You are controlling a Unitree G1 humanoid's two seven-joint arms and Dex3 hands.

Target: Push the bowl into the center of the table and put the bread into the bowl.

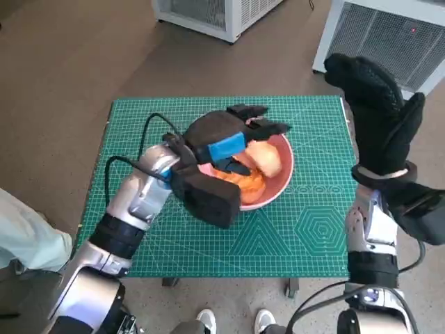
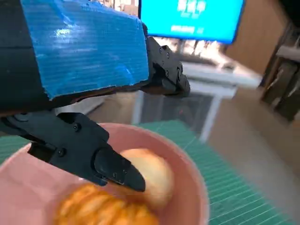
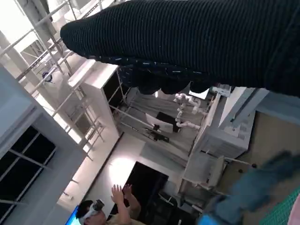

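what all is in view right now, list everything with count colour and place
bowl: one, pink, near the middle of the mat
bread: two pieces, one pale roll and one orange-brown ridged piece, both inside the bowl
mat: one, green with a grid, covering the table
white units: two, on the floor beyond the table
shoes: a white pair, on the floor at the table's near edge
person: one, arms raised, far off in the right wrist view
left hand: black with blue tape, over the bowl, fingers by the pale roll
right hand: black glove, raised beside the table's right edge, holding nothing
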